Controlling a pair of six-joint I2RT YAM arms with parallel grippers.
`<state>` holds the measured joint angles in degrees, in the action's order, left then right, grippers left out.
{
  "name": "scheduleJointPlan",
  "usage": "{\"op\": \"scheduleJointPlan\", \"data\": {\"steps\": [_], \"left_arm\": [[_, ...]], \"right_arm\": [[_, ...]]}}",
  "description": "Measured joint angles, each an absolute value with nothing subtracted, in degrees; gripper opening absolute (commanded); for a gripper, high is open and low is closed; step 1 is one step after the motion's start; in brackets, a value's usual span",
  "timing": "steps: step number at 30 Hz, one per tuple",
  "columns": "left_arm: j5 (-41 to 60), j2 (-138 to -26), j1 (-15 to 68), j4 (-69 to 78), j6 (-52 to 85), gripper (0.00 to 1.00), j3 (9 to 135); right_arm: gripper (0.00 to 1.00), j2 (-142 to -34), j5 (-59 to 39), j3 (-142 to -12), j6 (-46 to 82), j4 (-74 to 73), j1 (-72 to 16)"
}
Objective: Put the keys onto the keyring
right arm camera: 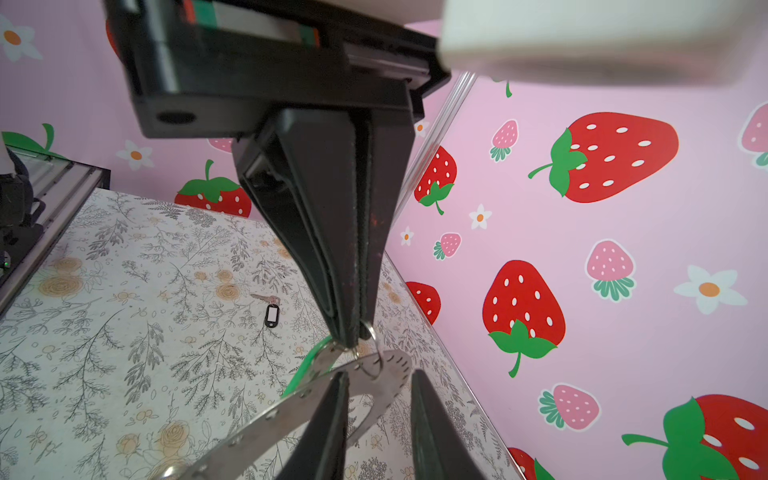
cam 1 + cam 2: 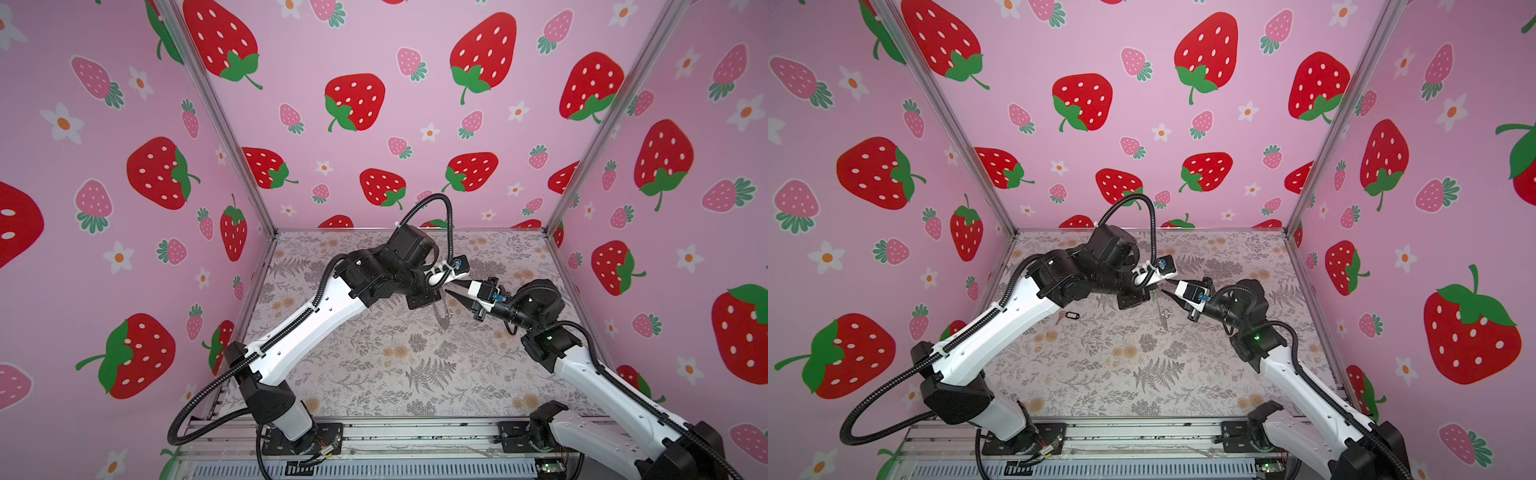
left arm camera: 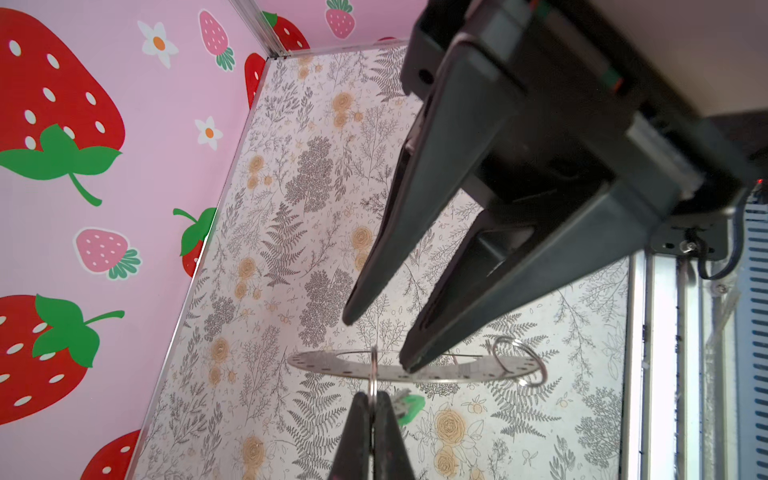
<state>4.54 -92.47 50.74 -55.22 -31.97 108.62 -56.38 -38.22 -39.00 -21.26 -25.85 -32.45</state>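
keyring (image 3: 332, 365) is hanging from a loop (image 1: 376, 345) the left gripper (image 3: 373, 399) is clenching, green key (image 3: 411, 407) alongside; right gripper (image 3: 378, 344) is gaping; black-rimmed key (image 2: 1071, 316) is lying on the table (image 2: 1100, 374).

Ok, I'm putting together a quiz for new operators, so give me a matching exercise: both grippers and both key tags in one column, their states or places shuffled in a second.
Column 1
1. left gripper
2. right gripper
3. green key tag
4. black-rimmed key tag

Column 2
A. lying on the table
B. shut on a wire loop of the keyring
C. open, fingers apart
D. up beside the keyring, next to shut fingertips

Pairs: 1-B, 2-C, 3-D, 4-A
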Motion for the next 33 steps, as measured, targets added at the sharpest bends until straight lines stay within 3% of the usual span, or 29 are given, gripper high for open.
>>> {"op": "scheduleJointPlan", "data": {"steps": [20,23,33], "left_arm": [[2.76,-94.39,52.25,-58.81,-33.17,0.00,111.59],[2.70,-94.89,52.27,-58.94,-33.21,0.00,111.61],[2.98,-94.91,52.29,-58.92,-33.50,0.00,111.68]], "right_arm": [[0.17,-57.91,-41.56,-39.31,-20.62,-27.99,-32.45],[0.12,-58.02,-42.00,-39.29,-20.53,-28.18,-32.45],[0.11,-58.48,-42.30,-39.29,-20.67,-27.92,-32.45]]}}
